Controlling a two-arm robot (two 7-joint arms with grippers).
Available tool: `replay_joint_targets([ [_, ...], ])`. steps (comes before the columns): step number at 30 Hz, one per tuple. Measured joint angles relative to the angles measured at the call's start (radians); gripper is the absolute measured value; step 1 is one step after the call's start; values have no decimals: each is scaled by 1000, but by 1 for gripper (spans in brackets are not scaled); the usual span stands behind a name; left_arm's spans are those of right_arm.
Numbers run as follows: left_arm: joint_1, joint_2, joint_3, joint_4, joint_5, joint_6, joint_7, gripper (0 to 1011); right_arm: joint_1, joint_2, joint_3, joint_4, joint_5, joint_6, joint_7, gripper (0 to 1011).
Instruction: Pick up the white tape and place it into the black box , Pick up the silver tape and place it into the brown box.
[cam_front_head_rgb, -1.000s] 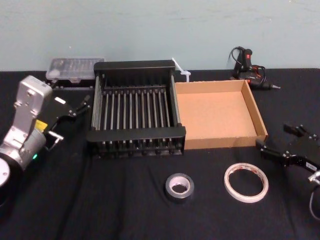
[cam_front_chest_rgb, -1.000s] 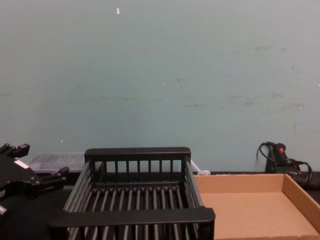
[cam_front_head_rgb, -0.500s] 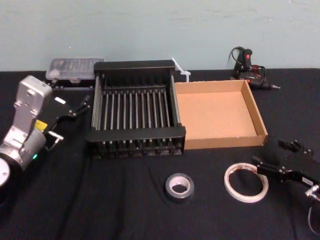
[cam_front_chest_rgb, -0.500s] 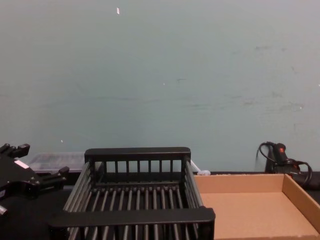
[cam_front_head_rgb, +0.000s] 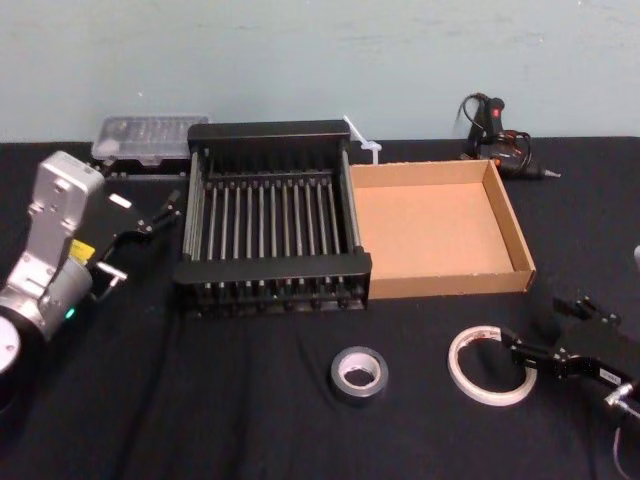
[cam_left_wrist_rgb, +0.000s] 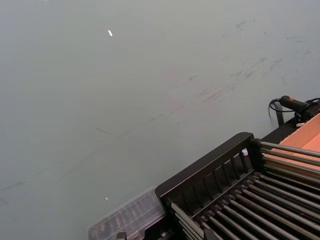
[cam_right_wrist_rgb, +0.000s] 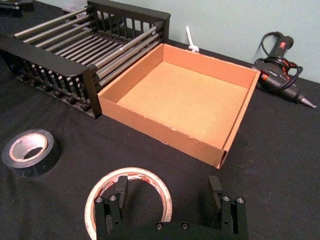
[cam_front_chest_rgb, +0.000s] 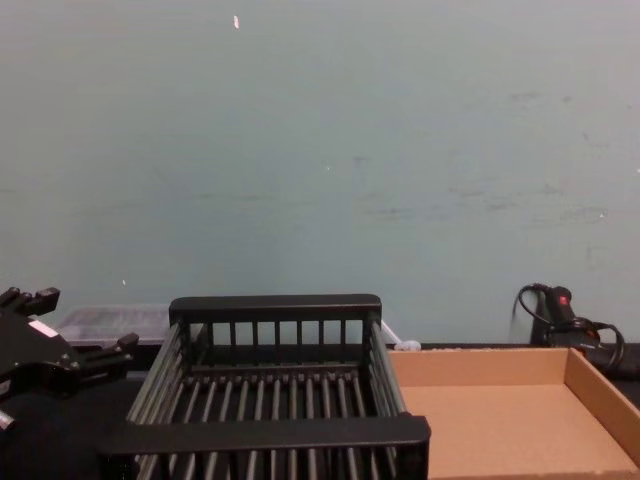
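The white tape lies flat on the black table, front right. My right gripper hovers open at its right edge. In the right wrist view one finger stands over the hole of the white tape and the other finger is outside it. The silver tape rests flat to the left of it. Behind stand the black box and, on its right, the brown box, with nothing in either. My left gripper is parked open, left of the black box.
A clear plastic case sits at the back left and a glue gun with its cable at the back right. A white strip pokes up behind the boxes. The table's front left is bare black cloth.
My right gripper has come forward and left from beside the brown box's corner and now stands over the white tape's right edge. The left arm and both tapes have stayed put.
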Motion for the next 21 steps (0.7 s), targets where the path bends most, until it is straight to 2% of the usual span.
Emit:
replay_joint_targets([
  [21, 0, 0, 0, 0, 0, 0, 0, 1001, 45, -48, -31, 98, -45, -1, 4, 1002],
])
